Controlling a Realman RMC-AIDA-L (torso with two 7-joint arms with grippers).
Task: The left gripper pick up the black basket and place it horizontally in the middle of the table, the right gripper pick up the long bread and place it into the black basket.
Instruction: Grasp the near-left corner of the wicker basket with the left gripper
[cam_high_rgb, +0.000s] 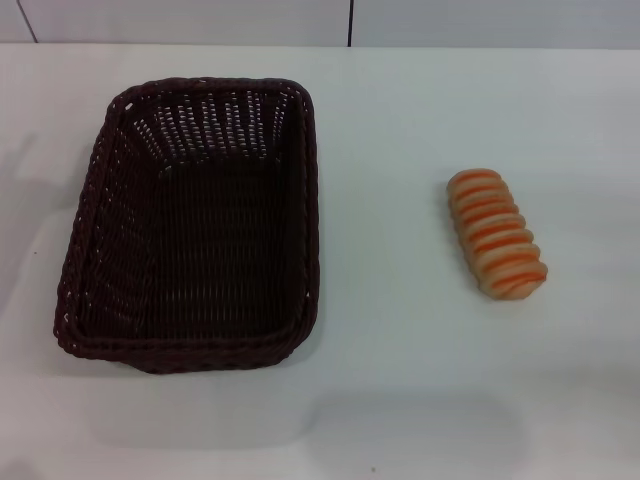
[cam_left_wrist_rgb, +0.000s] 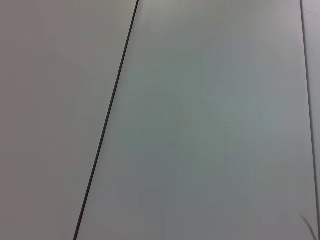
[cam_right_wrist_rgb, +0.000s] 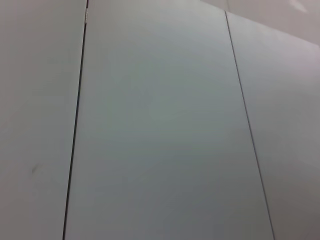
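Observation:
The black basket (cam_high_rgb: 195, 225) stands on the left half of the white table (cam_high_rgb: 390, 330) in the head view, its long side running away from me, and it holds nothing. The long bread (cam_high_rgb: 497, 233), tan with orange stripes, lies on the right half, angled slightly. Neither the left gripper nor the right gripper shows in any view. Both wrist views show only pale panels with dark seams.
Behind the table's far edge runs a pale wall with a dark vertical seam (cam_high_rgb: 350, 22). A wide strip of bare tabletop separates basket and bread.

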